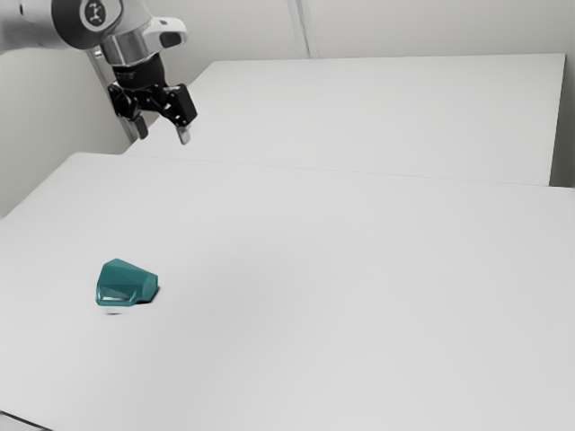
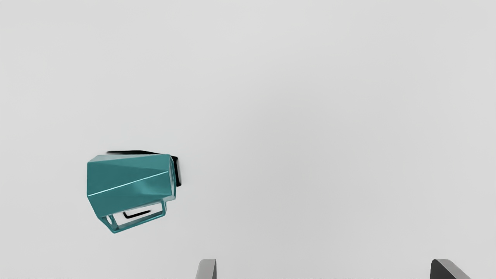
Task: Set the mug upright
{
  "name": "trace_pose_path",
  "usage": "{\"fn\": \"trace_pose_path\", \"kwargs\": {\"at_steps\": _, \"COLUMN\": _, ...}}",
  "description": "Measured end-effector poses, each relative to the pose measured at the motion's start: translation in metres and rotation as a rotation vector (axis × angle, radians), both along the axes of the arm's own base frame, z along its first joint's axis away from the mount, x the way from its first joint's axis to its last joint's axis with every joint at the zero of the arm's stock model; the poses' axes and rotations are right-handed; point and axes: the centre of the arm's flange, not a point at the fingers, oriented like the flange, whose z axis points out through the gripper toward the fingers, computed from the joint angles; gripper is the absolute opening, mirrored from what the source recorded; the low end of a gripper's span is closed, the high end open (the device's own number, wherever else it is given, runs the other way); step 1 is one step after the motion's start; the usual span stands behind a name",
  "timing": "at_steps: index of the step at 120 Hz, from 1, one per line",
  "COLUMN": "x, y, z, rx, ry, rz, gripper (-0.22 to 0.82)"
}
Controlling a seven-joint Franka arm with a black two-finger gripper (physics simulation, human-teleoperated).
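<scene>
Jaws parted wide, a black gripper (image 1: 163, 136) hangs in the upper left of the exterior view, its two gray-tipped fingers (image 1: 184, 136) pointing down, with white tabletop visible between them in the wrist view. Above the gripper, the white arm (image 1: 27, 25) enters from the upper left corner, a dark round cap (image 1: 94, 12) bearing a pale emblem at its joint. Well apart from the fingers, a teal mug (image 1: 130, 278) lies on its side on the white table (image 1: 359, 287), left of center and in the lower half of the exterior view. The faceted mug is broader at its left end in that frame and narrower toward the right. Seen from the wrist, it rests outside the gap between the fingers, off to the side of one of them, with its angular, open-loop handle (image 2: 140, 223) on the side nearer the fingertips. A bright line runs along the teal body, and black shadows edge its far side and narrower end; another dark mark shows through the handle's loop. Across the upper part of the exterior view, a second white surface (image 1: 377, 112) extends behind a thin seam, backed by a pale wall (image 1: 431, 27) with narrow upright strips (image 1: 303, 27) near top center. A thin dark line (image 1: 25, 421) cuts the lower left corner.
</scene>
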Motion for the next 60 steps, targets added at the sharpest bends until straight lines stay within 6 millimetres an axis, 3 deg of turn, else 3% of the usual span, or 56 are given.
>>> {"fn": "trace_pose_path", "kwargs": {"at_steps": 35, "x": -0.015, "y": 0.008, "z": 0.009, "rx": -0.006, "ry": -0.022, "rz": 0.009, "gripper": 0.60}}
{"fn": "trace_pose_path", "kwargs": {"at_steps": 60, "x": -0.029, "y": 0.057, "z": 0.017, "rx": -0.007, "ry": -0.013, "rz": 0.095, "gripper": 0.60}}
